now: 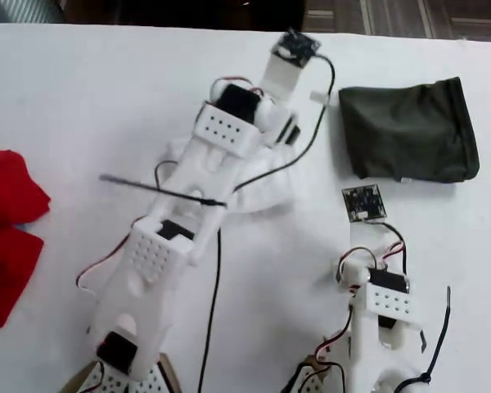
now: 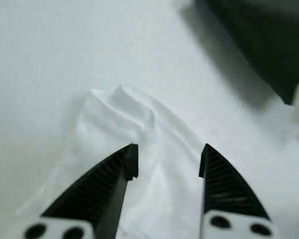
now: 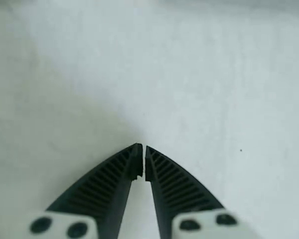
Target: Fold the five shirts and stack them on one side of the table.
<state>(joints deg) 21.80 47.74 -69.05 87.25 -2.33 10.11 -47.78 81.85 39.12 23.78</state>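
My left end effector (image 2: 168,155), spread wide, hangs just over the white shirt (image 2: 114,119) — the nearer arm (right end effector (image 3: 142,155) pinched closed, empty).

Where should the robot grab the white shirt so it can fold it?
Probably the puffed-up ridge of the white shirt, coming straight down from above. It stands up off the table, so the open fingers of the left gripper can close either side of it.
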